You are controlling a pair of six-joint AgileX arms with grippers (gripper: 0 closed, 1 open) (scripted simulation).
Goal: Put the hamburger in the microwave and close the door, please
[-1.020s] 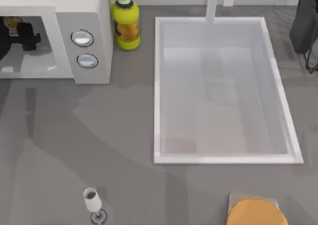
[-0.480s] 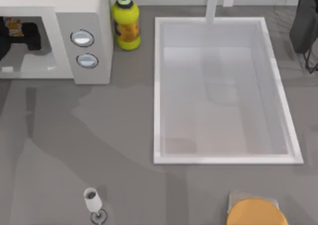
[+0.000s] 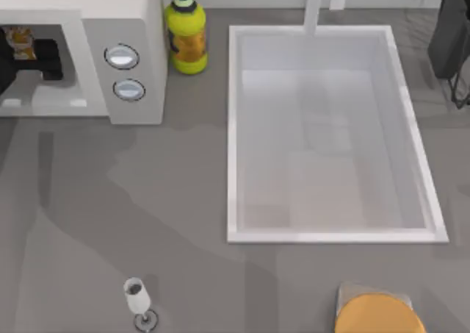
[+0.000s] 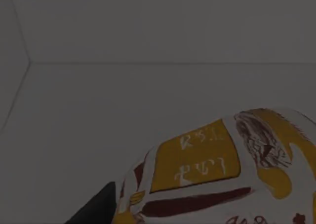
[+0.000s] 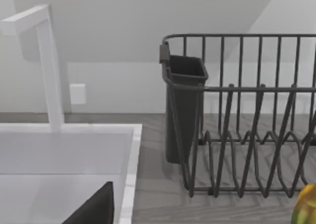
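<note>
Left tool [image 3: 37, 54] is inside the microwave [image 3: 110, 24] w/ the hamburger [image 4: 222, 169] just ahead on the cavity floor, grip can't tell; let go fully, back straight out, then swing door; right arm parked.

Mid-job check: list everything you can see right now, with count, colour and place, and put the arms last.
microwave: 1, light grey-white, two silver dials, table's far left.
hamburger: 1, white wrapper with orange-yellow patches, inside the microwave cavity.
bottle: 1, yellow with dark green cap, right of the microwave.
sink: 1, white, centre to right.
faucet: 1, white, behind the sink.
wine glass: 1, clear, near edge, left.
orange disc on grey board: 1, near edge, right.
dish rack: 1, dark wire with cutlery cup, far right.
left gripper: black, reaching into the microwave at the hamburger.
right arm: parked by the dish rack.
</note>
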